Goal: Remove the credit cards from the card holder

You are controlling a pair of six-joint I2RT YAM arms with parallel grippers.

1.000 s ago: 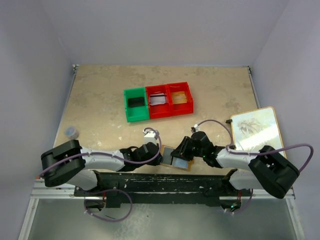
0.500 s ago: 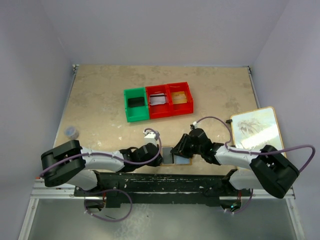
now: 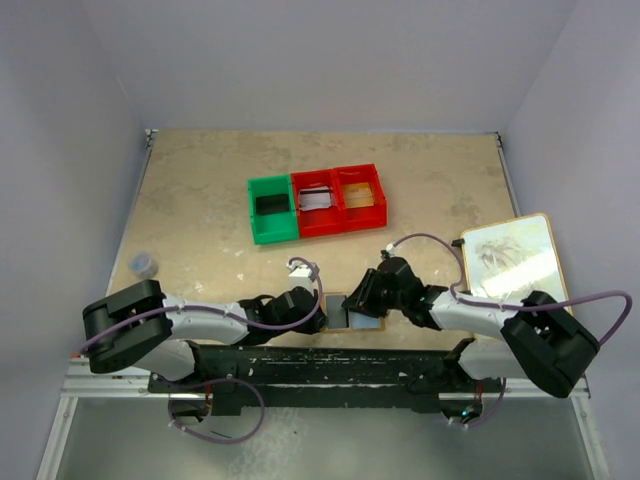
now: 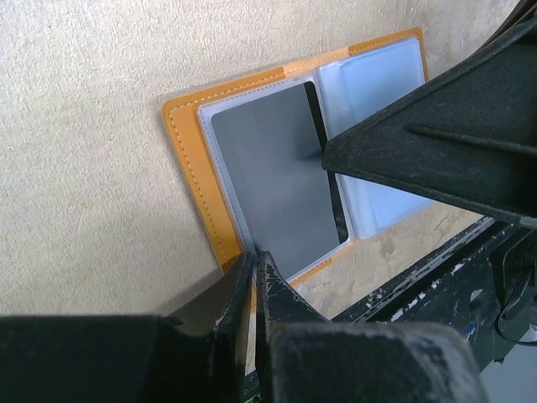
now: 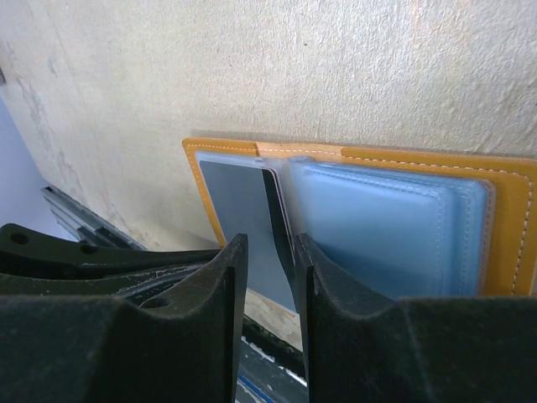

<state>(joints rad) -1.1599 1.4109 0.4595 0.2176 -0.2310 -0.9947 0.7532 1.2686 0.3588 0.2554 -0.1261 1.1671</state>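
The card holder point(image 3: 360, 321) lies open near the table's front edge, orange with pale blue pockets point(image 5: 394, 227). A dark grey credit card point(image 4: 277, 176) sits in its left pocket, also seen in the right wrist view as the card point(image 5: 235, 201). My left gripper point(image 4: 253, 259) is shut, pinching the holder's orange rim point(image 4: 189, 168) at the near corner. My right gripper point(image 5: 267, 248) stands open, its tips down on the card's inner edge, one finger point(image 4: 419, 159) reaching in from the right. Other cards lie in the middle red bin point(image 3: 316, 203) and the right red bin point(image 3: 360, 197).
A green bin point(image 3: 272, 210) stands left of the two red ones at mid-table. A white tan-edged board point(image 3: 512, 258) lies at the right. A small grey object point(image 3: 145, 264) sits at the left edge. A black rail point(image 3: 330, 360) runs just below the holder.
The left jaws have closed onto the holder's rim. The right gripper shifted slightly up and left, and the holder now lies squarer between the two grippers.
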